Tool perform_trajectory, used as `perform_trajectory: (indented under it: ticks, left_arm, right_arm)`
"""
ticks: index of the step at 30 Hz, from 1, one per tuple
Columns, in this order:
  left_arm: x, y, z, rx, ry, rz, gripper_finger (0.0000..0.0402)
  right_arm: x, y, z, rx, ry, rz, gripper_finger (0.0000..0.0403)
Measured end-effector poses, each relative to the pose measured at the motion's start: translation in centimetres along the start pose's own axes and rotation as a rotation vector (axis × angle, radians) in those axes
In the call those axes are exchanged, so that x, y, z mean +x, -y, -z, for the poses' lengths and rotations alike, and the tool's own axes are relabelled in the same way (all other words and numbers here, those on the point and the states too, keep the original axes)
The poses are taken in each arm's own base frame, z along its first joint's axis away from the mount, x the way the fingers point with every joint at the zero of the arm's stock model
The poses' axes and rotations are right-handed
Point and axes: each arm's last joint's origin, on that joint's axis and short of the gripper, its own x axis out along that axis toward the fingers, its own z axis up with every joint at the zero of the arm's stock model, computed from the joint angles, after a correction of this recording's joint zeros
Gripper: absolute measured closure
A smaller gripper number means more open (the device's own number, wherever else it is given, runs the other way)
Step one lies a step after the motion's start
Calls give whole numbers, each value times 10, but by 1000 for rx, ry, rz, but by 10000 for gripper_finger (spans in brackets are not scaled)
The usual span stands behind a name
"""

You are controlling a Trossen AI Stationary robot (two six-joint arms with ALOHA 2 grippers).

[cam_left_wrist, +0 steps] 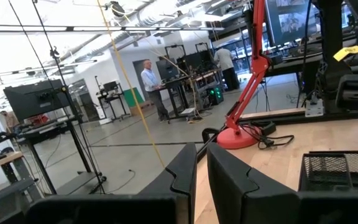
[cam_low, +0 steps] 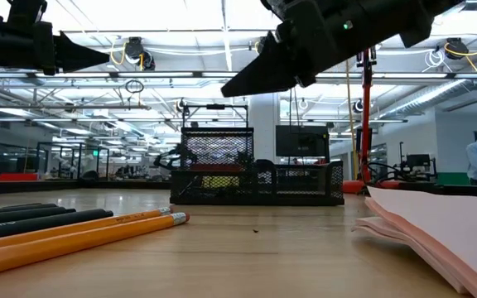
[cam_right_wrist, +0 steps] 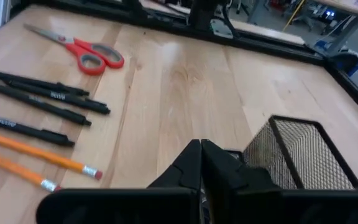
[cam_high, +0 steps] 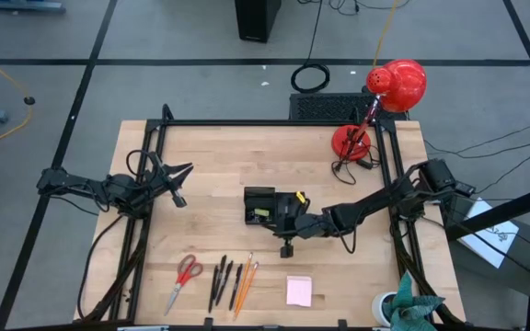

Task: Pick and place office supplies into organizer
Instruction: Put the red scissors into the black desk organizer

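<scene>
Black mesh organizer (cam_high: 267, 206) mid-table, yellow item inside. Near front edge, in a row: red scissors (cam_high: 185, 273), four dark pens (cam_high: 220, 279), two orange pencils (cam_high: 244, 283), pink sticky pad (cam_high: 299, 291), all flat.

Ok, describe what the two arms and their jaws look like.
Both arms are dark, near black, built of slim jointed segments with blocky housings at the joints. The left gripper and right gripper each end in two flat, wedge-shaped black jaws tapering to a point. Thin dark cables run along the links. No markings are legible.
</scene>
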Motion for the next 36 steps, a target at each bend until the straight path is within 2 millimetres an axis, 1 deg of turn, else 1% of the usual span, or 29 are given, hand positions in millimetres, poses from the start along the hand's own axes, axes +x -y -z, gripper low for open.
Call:
perform_trajectory:
  ticks: [4, 6, 10, 14, 17, 20, 25, 32, 36]
  left_arm:
    - [0, 0, 0, -6, -1, 0, 355]
    - [0, 0, 0, -22, 1, -1, 355]
    - [0, -2, -4, -44, 31, -30, 355]
    - [0, -3, -5, -45, 36, -35, 355]
    - [0, -1, -2, -77, 21, 1, 355]
    - [0, 2, 1, -93, 4, 42, 355]
    - [0, 3, 4, -125, -23, 56, 355]
    - [0, 5, 7, -144, -46, 77, 355]
    - [-1, 8, 9, -119, -53, 156, 355]
  right_arm:
    - [-16, 4, 0, 15, 34, -66, 399]
    - [-26, 8, 1, 46, 84, -74, 399]
    - [-47, 16, 16, 102, 213, -70, 399]
    - [-73, 26, 35, 166, 332, -65, 399]
    - [-87, 34, 49, 196, 340, -56, 399]
    - [-97, 44, 55, 220, 356, -37, 399]
    - [-106, 53, 55, 239, 388, -9, 399]
    - [-106, 54, 57, 237, 381, -8, 399]
    - [-106, 54, 56, 237, 383, -8, 399]
